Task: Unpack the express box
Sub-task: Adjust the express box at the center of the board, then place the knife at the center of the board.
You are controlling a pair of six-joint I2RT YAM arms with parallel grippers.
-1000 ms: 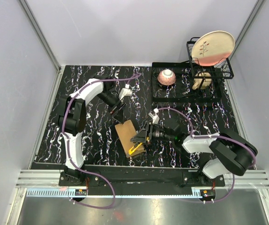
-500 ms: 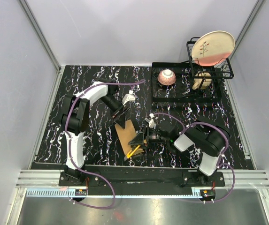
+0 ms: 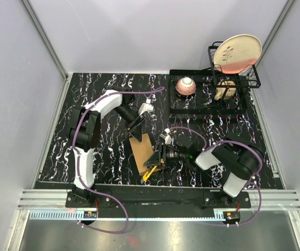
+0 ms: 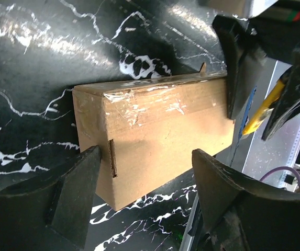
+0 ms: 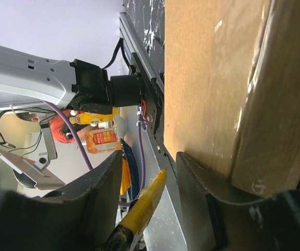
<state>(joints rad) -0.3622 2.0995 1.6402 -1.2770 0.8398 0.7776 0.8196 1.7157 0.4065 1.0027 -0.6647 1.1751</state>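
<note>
The express box (image 3: 142, 150), plain brown cardboard with tape along one edge, lies on the black marbled table between both arms. My left gripper (image 3: 137, 126) is open at the box's far end; in the left wrist view (image 4: 147, 180) the box (image 4: 160, 130) sits between its spread fingers (image 4: 76, 193), with a gap on the right side. My right gripper (image 3: 155, 160) is at the box's near right edge, shut on a yellow utility knife (image 3: 148, 173). In the right wrist view the knife (image 5: 142, 206) runs between the fingers and the box (image 5: 207, 78) fills the upper right.
A black tray (image 3: 207, 107) at the back right holds a pink bowl (image 3: 186, 86). A wire rack (image 3: 252, 78) there carries a large plate (image 3: 237, 52) and a pale cup (image 3: 225, 90). Grey walls close in the table on three sides.
My left gripper has come down and right onto the box's far end. My right arm has drawn in, and the knife has moved toward the box's near edge. The box has turned slightly.
</note>
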